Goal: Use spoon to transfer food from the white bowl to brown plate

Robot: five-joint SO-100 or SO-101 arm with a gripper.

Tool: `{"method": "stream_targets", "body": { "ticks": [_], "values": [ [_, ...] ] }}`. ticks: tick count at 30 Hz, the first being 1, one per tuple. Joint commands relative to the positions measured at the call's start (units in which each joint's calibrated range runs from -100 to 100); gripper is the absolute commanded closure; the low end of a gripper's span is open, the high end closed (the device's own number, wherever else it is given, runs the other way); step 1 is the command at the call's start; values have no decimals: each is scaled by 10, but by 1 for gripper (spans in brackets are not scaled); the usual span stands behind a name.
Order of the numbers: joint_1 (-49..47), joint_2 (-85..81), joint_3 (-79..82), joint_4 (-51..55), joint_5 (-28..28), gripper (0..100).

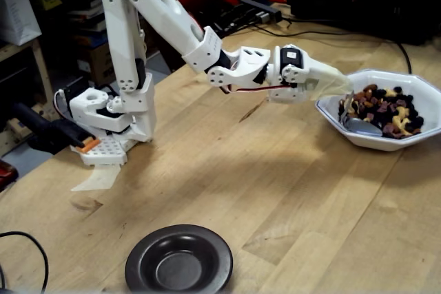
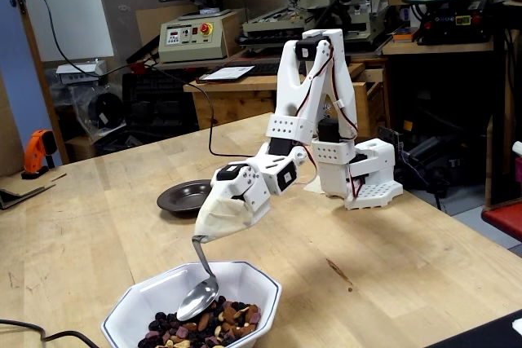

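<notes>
Pincer (image 2: 214, 226) tape-covered, grip state unclear; spoon (image 2: 198, 297) in food (image 1: 386, 109); wooden workbench (image 1: 275, 191), workshop.

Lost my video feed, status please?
Gripper taped over, state unreadable, carrying spoon. Spoon tip in food, white bowl. Brown plate empty. Path clear.

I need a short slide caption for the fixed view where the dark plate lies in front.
Spoon dips into the nuts in the white bowl; brown plate waits empty.
</notes>
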Motion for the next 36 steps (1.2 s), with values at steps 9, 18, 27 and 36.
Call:
{"method": "stream_targets", "body": {
  "ticks": [9, 18, 27, 36],
  "values": [
    [3, 58, -13, -126, 0, 96],
    [2, 122, -15, -212, 7, 96],
    [2, 128, -15, -219, 62, 96],
    [1, 129, -14, -219, 137, 96]
  ]
}}
